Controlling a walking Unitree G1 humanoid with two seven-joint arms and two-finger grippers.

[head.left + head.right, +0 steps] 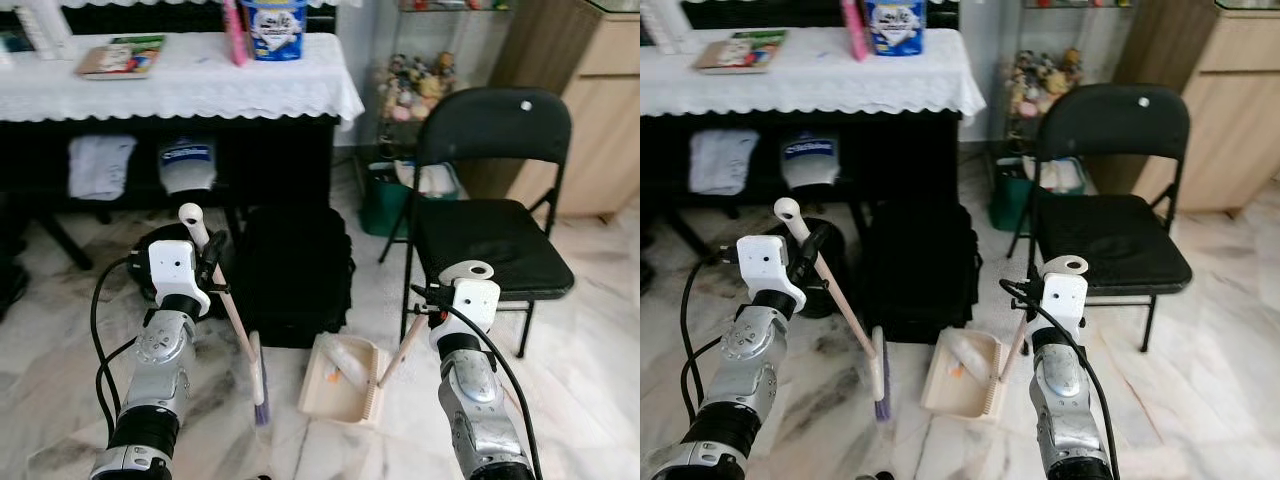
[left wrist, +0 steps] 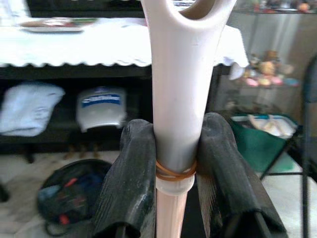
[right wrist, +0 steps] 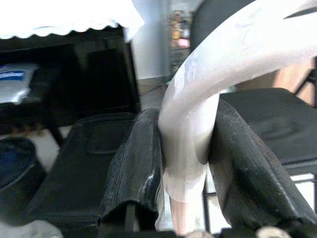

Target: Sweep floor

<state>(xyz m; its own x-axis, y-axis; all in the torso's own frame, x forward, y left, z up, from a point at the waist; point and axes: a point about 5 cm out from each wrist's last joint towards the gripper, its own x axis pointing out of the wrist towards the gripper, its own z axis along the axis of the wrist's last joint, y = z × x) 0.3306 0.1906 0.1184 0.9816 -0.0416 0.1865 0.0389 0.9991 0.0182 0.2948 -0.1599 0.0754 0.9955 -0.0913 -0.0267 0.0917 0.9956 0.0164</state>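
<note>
My left gripper [image 1: 212, 262] is shut on the pale handle of a small broom [image 1: 232, 312], whose purple bristles [image 1: 261, 408] rest on the marble floor. In the left wrist view the fingers [image 2: 130, 178] clamp that handle [image 2: 177, 99] just above a rubber band. On the other side, my right gripper [image 1: 428, 305] is shut on the handle of a beige dustpan [image 1: 345, 378]. The pan lies flat on the floor right of the bristles, with white and orange scraps [image 1: 336, 372] inside it. The right wrist view has the black fingers [image 3: 133, 168] pressed around the white curved handle [image 3: 198, 104].
A black backpack [image 1: 295, 275] stands just behind the broom and dustpan. To the right stands a black folding chair [image 1: 490, 220]. A dark table with a white lace cloth [image 1: 180, 85] runs along the back, with bags under it. A wooden cabinet [image 1: 600, 110] stands far right.
</note>
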